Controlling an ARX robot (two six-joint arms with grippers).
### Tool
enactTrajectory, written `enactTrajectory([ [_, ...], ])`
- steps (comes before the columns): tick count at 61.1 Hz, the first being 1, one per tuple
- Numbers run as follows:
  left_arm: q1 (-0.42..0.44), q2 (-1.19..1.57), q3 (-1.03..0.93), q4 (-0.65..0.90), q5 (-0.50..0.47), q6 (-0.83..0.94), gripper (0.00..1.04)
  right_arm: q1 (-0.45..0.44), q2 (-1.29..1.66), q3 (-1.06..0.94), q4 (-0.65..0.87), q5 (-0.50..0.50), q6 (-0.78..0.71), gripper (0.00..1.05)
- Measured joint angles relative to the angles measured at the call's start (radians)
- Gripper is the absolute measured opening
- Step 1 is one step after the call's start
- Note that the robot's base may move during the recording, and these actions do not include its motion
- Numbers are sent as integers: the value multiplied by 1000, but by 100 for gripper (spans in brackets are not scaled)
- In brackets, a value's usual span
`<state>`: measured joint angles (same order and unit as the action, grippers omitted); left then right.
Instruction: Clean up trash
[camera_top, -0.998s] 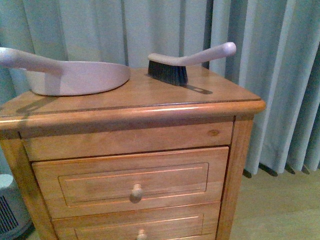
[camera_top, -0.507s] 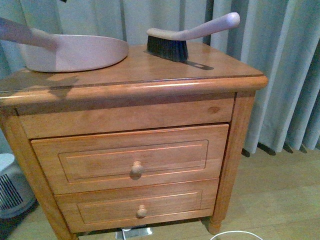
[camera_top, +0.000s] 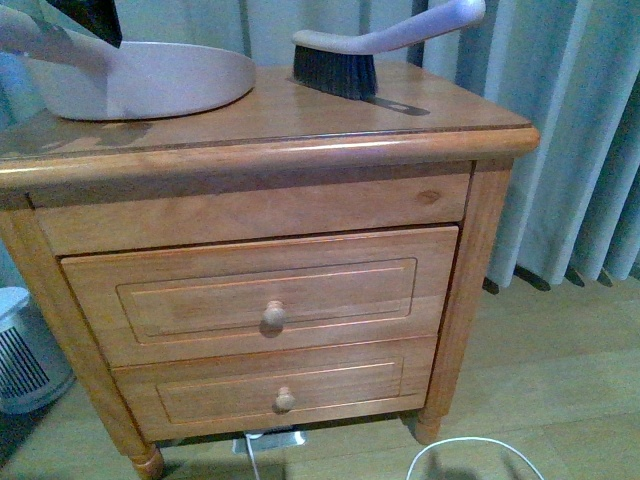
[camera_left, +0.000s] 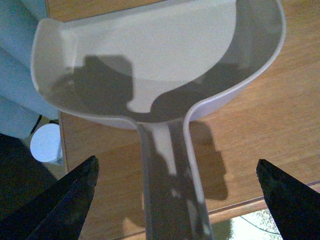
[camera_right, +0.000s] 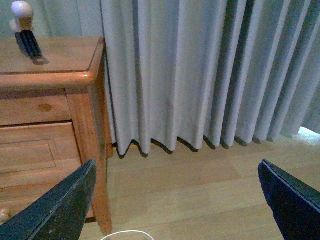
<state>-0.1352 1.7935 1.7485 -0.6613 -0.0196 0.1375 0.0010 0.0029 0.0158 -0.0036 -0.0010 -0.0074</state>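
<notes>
The trash is out of view in every frame. A pale dustpan (camera_top: 150, 80) and a hand brush (camera_top: 350, 55) with dark bristles lie on top of the wooden nightstand (camera_top: 300, 150). My left gripper (camera_left: 177, 170) hangs open just above the dustpan's handle (camera_left: 167, 190), which runs between the two fingers without touching them. In the front view, one of its dark fingers (camera_top: 90, 18) shows at the top left. My right gripper (camera_right: 177, 170) is open with nothing in it, over the wooden floor to the right of the nightstand.
The nightstand has two drawers with round knobs (camera_top: 273, 316). A white ribbed appliance (camera_top: 25, 350) stands on the floor at its left. A thin white cable (camera_top: 475, 455) loops on the floor in front. Pleated curtains (camera_right: 200, 75) hang behind and to the right.
The front view has dropped lower, so the nightstand sits higher in the picture and the floor, lower drawer and cable now show. A left gripper finger has come into view above the dustpan.
</notes>
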Motion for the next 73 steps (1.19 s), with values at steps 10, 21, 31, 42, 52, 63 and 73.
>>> enactTrajectory([
  [10,7,40,33,-47,-34,-31,97,0,0,0,0,0,0,97],
  [21,2,53,48,-58,-34,-34,97,0,0,0,0,0,0,97],
  [31,-4,60,58,-61,-42,-29,97,0,0,0,0,0,0,97],
  [42,-12,68,58,-61,-52,-27,97,0,0,0,0,0,0,97],
  [52,-24,73,57,-60,-53,-22,97,0,0,0,0,0,0,97],
  [63,-26,77,50,-56,-63,-15,89,0,0,0,0,0,0,97],
  [73,-26,77,45,-50,-71,-13,61,0,0,0,0,0,0,97],
])
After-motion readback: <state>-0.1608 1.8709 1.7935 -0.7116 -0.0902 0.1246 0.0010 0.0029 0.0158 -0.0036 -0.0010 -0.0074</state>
